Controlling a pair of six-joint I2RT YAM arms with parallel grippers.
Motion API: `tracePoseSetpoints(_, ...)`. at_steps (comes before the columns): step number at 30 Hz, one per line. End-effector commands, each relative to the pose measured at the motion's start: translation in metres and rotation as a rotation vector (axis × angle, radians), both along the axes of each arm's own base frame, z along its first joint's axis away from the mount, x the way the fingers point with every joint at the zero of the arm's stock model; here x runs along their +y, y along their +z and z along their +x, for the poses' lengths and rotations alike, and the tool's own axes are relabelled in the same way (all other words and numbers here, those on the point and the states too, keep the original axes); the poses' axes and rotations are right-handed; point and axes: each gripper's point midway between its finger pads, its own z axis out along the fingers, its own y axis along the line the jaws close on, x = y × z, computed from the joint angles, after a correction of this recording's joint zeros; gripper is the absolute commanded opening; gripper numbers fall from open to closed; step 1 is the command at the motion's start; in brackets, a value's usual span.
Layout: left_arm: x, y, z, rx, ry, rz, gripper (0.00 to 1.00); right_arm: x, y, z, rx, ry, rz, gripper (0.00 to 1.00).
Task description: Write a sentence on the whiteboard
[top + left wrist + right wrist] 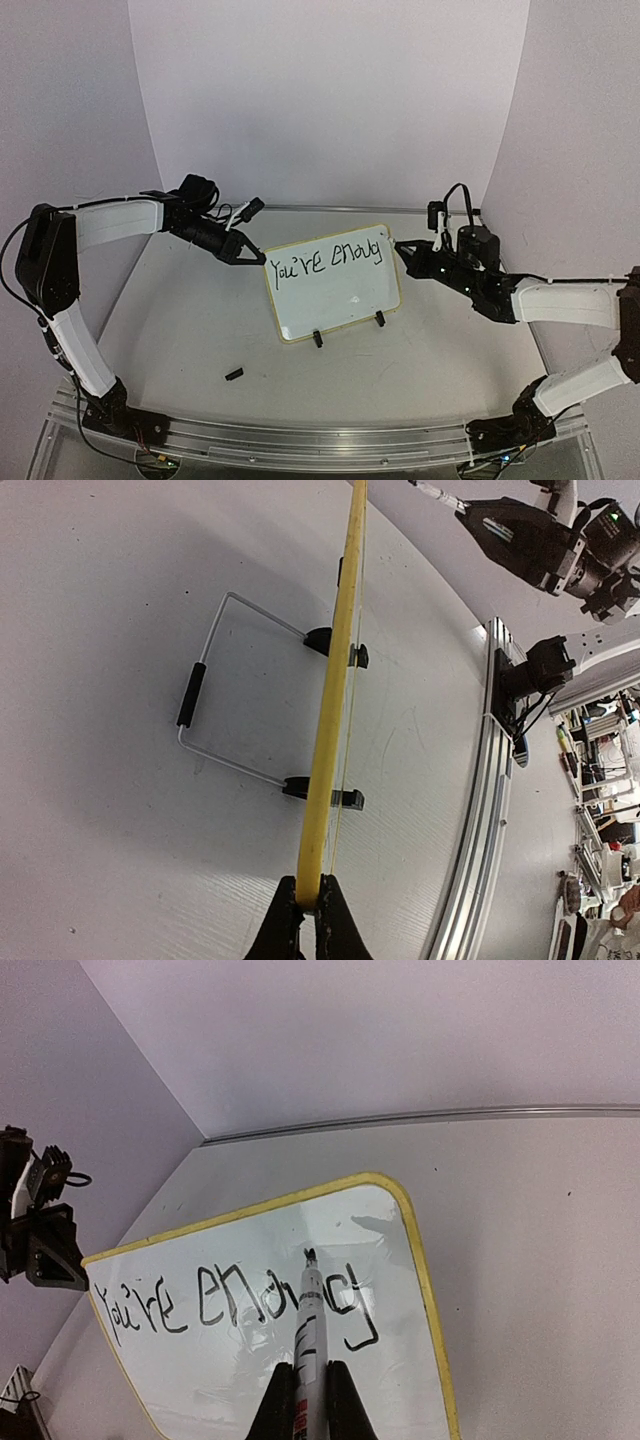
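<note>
Yellow-rimmed and upright, the whiteboard [345,300] stands near the middle of the worktop [190,320] in my overhead view, its written face turned toward the arm bases and its top tipped a little away from them. Two black clip feet [318,339] hold its lower edge.

My left hand [308,905] is clenched on the board's rim. In its wrist view the board runs edge-on from 6 o'clock up to 12, with the fingertips [285,920] pinching the yellow edge at the bottom. From above, that grip sits at the board's 10 o'clock corner. A bent wire stand [215,685] with a black sleeve props the board from behind.

My right hand [310,1395] is closed around a white marker [309,1330], which points toward 12 o'clock in the wrist view. Its dark tip hovers just off the white surface near the last letter. From above, this hand reaches in at the board's 2 o'clock corner.

As for the sentence [235,1305], I read "You're enoug" in thin, uneven black strokes along the upper part of the board, and the final letter ends in a squared hook.

One small black piece [234,374] lies on the worktop at 7 o'clock from the board, well apart from it. I cannot tell what it is. A metal rail [320,440] runs along the near edge at 6 o'clock.
</note>
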Motion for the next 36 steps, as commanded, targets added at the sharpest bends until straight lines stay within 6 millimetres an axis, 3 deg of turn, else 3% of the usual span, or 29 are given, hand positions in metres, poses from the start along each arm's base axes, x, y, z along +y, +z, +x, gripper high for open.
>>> tracePoseSetpoints(1, -0.003, 0.000, 0.000, -0.064, -0.016, 0.049, 0.00, -0.003, 0.030, 0.018, -0.086, -0.061, 0.004, 0.00)
tracePoseSetpoints(20, -0.003, -0.001, 0.000, -0.063, -0.017, 0.050, 0.00, 0.005, 0.013, 0.044, -0.073, -0.089, -0.087, 0.00)
tracePoseSetpoints(36, -0.003, 0.000, 0.000, -0.064, -0.017, 0.050, 0.00, -0.006, -0.031, 0.018, 0.045, -0.072, -0.093, 0.00)
